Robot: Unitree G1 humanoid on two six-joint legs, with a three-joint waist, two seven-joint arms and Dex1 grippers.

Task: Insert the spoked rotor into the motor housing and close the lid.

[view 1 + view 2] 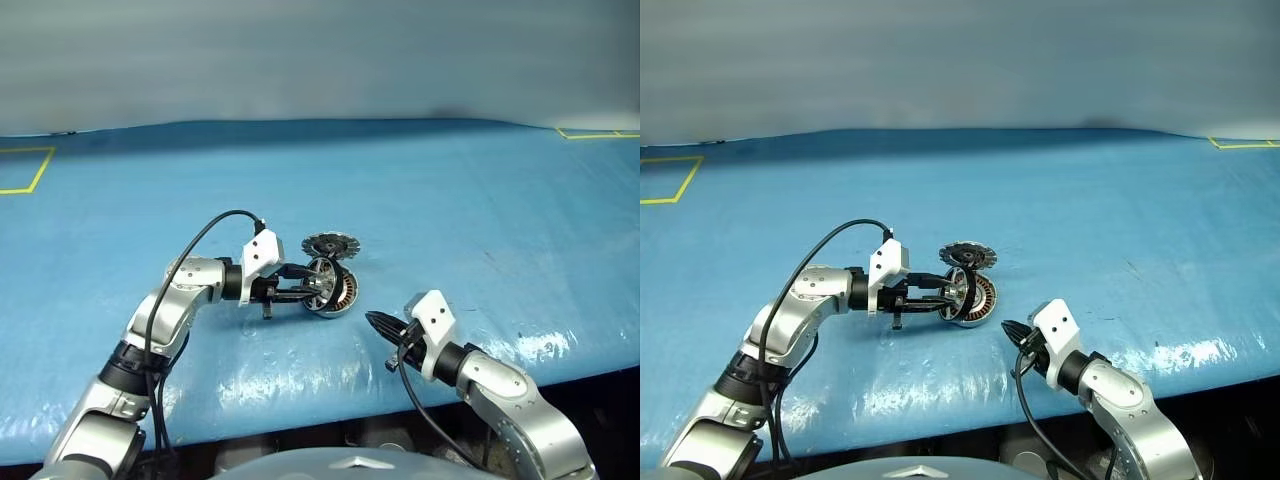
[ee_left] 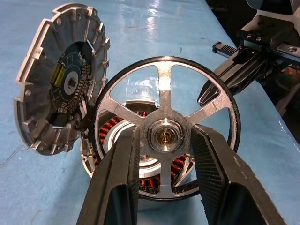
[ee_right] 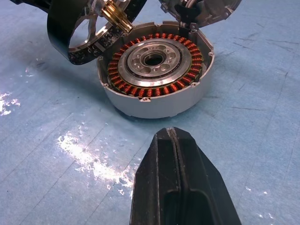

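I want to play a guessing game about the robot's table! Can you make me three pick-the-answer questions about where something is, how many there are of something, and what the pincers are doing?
1. Where is the spoked rotor?
A. Flat on the blue table
B. Held in the left pincer, tilted over the motor housing
C. Under the lid

2. How many silver spokes does the rotor have?
A. Two
B. Six
C. Nine

3. How is the right pincer?
A. Shut and holding nothing
B. Shut on the lid
C. Wide open

Answers:
1. B: in the left wrist view its fingers grip the hub, with the copper windings showing behind the spokes.
2. B: six arms run from hub to dark rim.
3. A: in the right wrist view its fingers meet, apart from the housing, while the lid leans beside it.
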